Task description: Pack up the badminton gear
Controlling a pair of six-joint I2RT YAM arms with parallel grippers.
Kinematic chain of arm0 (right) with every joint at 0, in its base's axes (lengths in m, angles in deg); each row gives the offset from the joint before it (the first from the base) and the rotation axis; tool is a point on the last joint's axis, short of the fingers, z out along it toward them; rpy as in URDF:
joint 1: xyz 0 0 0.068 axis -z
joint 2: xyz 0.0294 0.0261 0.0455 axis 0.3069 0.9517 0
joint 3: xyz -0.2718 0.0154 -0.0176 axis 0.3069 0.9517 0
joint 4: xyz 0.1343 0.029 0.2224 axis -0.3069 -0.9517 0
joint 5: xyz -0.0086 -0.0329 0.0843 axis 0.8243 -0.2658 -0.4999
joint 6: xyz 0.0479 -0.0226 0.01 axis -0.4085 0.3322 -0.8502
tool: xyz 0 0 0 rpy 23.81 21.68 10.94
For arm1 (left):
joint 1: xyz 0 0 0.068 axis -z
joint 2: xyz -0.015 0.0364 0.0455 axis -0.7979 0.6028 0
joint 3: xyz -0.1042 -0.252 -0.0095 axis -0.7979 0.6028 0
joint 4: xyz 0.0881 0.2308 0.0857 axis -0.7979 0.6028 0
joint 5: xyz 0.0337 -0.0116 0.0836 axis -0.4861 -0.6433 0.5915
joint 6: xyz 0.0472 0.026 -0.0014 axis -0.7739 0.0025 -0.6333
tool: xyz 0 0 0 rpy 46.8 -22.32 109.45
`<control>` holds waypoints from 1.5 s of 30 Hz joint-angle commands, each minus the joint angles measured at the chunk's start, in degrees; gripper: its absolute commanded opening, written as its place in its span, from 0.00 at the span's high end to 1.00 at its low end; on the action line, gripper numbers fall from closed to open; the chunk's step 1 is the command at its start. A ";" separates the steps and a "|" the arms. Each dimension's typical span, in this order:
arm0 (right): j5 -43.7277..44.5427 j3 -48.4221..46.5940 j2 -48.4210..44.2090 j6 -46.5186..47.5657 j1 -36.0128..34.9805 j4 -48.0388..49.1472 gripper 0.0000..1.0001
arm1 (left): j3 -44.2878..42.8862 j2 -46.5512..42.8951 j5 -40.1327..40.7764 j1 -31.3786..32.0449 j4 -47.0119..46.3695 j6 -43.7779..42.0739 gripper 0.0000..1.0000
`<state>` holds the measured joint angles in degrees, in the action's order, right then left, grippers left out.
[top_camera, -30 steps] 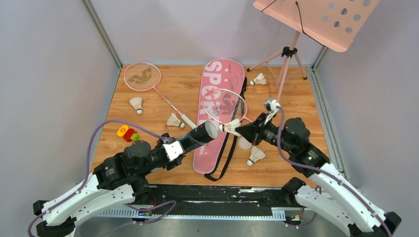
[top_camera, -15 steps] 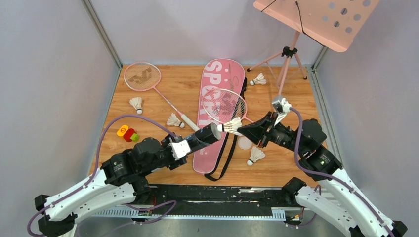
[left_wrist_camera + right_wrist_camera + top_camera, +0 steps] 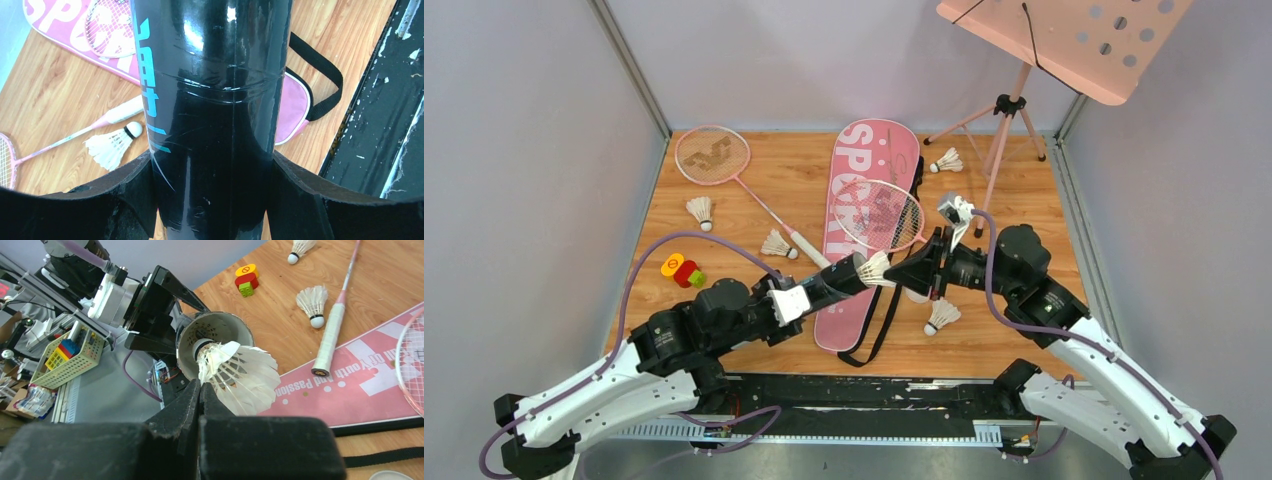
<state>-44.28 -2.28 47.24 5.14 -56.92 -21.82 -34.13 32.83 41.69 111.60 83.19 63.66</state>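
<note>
My left gripper is shut on the long black tube, which points up and to the right. In the left wrist view the tube fills the space between my fingers. My right gripper is shut on the feathers of a white shuttlecock. In the right wrist view the shuttlecock has its cork end at the tube's open mouth, and my gripper pinches the skirt. One pink racket lies at the far left. The other racket lies on the pink SPORT bag.
Loose shuttlecocks lie at the left, by the racket handle, at the back and at the front right. The small toy sits on the left. The pink music stand stands at the back right. The bag's black strap trails to the front.
My right gripper has moved left with the shuttlecock, bringing its cork end from just off the tube to the tube's mouth. The left arm shifted the tube slightly right earlier.
</note>
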 commanded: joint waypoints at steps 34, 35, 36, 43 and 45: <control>-2.63 2.40 8.43 -4.12 -6.58 14.92 0.97 | -4.55 3.14 -7.00 -0.15 -4.10 -9.33 0.54; -2.41 2.37 8.48 -4.37 -6.58 14.86 0.93 | -4.29 2.92 -6.97 -0.19 -4.22 -9.27 0.54; -2.29 2.38 8.52 -4.64 -6.59 14.72 0.89 | -3.84 2.78 -6.96 -0.16 -4.24 -9.16 0.54; 2.29 1.38 6.30 -5.47 -6.58 8.47 0.62 | -1.94 0.93 -5.79 -0.19 -3.24 -8.64 0.54; 4.04 1.63 4.67 -5.19 -6.58 5.72 0.57 | -1.32 -0.06 -5.57 -0.20 -3.13 -8.35 0.54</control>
<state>-44.82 0.12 54.97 0.29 -63.45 -12.09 -36.14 34.80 36.37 111.41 83.06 55.66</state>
